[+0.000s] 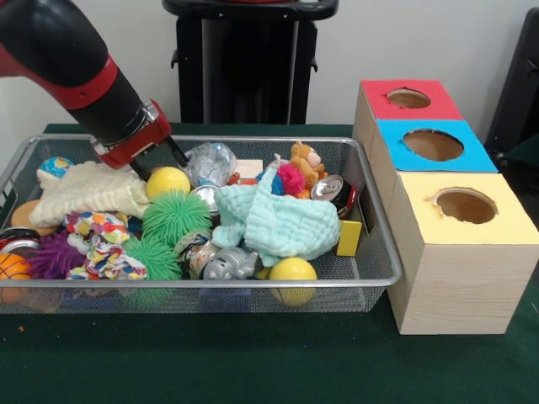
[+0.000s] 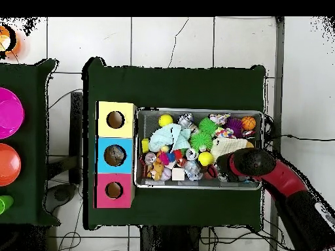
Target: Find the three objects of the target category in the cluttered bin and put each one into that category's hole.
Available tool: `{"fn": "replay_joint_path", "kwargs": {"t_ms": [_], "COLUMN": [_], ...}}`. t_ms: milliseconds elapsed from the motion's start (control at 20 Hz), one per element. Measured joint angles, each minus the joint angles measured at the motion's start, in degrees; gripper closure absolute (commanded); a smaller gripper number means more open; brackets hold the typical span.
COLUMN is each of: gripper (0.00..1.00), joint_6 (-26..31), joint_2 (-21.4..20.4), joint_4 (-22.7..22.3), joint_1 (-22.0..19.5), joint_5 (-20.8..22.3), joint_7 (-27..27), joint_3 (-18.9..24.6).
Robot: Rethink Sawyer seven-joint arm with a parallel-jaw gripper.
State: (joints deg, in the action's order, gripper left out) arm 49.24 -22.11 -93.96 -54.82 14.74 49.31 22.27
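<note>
The silver wire-mesh bin point(image 1: 383, 252) is full of toys; it also shows in the overhead view point(image 2: 264, 150). One crushed clear plastic bottle point(image 1: 210, 162) lies at the bin's far side, and shows in the overhead view point(image 2: 193, 169). No other clear bottle shows among the clutter. My gripper point(image 1: 158, 162) is open and empty, low over the bin's far left part, just left of that bottle and above a yellow ball point(image 1: 168, 181). The blue-topped hole point(image 1: 433, 145) is in the middle box to the right; from overhead point(image 2: 115, 155) something greyish shows inside it.
A red-topped hole point(image 1: 408, 98) and a yellow-topped hole point(image 1: 465, 204) flank the blue one. In the bin lie a mint cloth point(image 1: 282, 223), green spiky balls point(image 1: 173, 215), a cream cloth point(image 1: 88, 192), a silver toy animal point(image 1: 229, 265), crushed cans point(image 1: 328, 187) and a teddy point(image 1: 305, 162).
</note>
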Motion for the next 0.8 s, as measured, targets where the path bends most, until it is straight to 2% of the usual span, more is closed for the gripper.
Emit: {"fn": "replay_joint_path", "kwargs": {"t_ms": [800], "gripper": [0.0], "joint_6": [0.3], "joint_2": [-1.5], "joint_4": [-0.9], "joint_1": [-0.1], "joint_5": [0.0], "joint_7": [0.0], "joint_3": [-0.1]}}
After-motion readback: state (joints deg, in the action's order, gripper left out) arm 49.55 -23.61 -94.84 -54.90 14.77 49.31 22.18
